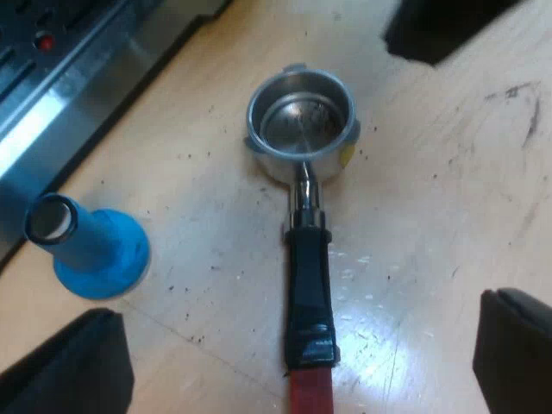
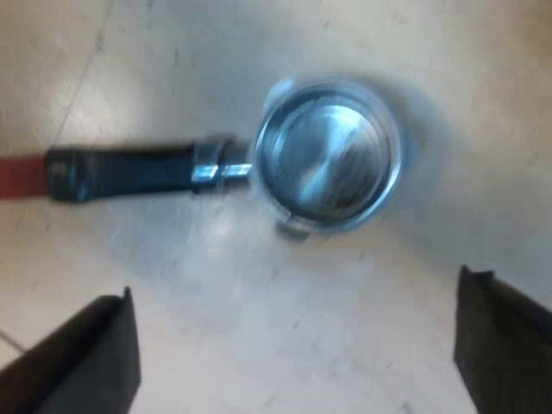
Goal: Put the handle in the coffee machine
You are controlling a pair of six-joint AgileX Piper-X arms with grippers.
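Well, my left gripper (image 1: 297, 345) hangs with both black fingers spread wide and nothing between them. They stand to either side of the holder's (image 1: 306, 194) handle (image 1: 310, 285), near its red end (image 1: 310, 392) and not touching it. My right gripper (image 2: 293, 336) is spread just as wide and is empty too. It hovers above the same holder, its fingers off to one side of the basket (image 2: 328, 159) and lined up along the handle rather than across it.

The holder lies loose on the wooden table (image 1: 448, 190), basket mouth up and bare metal inside as far as I can tell. Nothing of the task is done yet, so I judge this to be the approach before the first grasp. A blue tamper (image 1: 95, 250) stands near the holder's handle, and the espresso machine (image 1: 78, 78) lies past the tamper, well apart from the basket.

Next, I reckon the left fingers, which straddle the handle, should come straight down and close on its dark part, keeping clear of the tamper. After that comes the lift, carrying the basket to the machine's front and turning it home.
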